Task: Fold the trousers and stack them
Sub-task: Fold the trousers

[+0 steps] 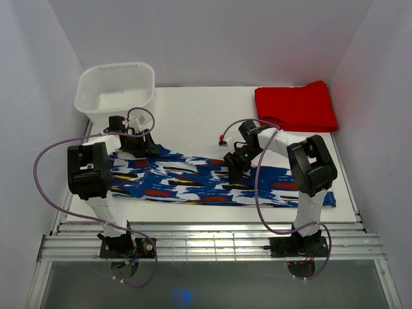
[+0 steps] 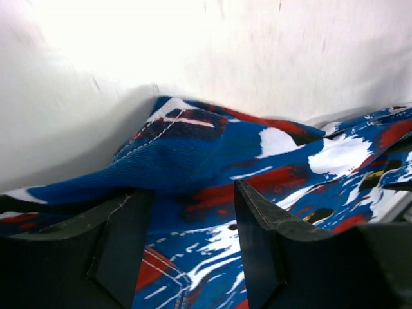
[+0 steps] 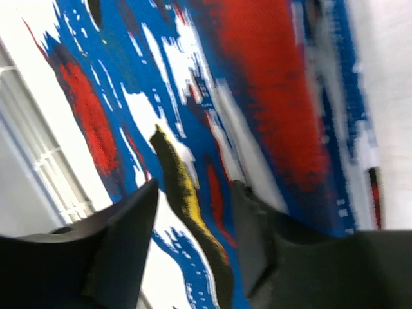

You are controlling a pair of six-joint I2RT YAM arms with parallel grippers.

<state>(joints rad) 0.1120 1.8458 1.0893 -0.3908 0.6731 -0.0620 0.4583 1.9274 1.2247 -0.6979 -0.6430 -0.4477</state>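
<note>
At the left of the top view, the left gripper (image 1: 136, 143) holds its jaws parted at the upper edge of the trousers (image 1: 193, 183), which lie flat mid-frame, long axis left to right, right end slightly lower, while right of centre the right gripper (image 1: 233, 162) also hangs unclenched over the cloth.
</note>
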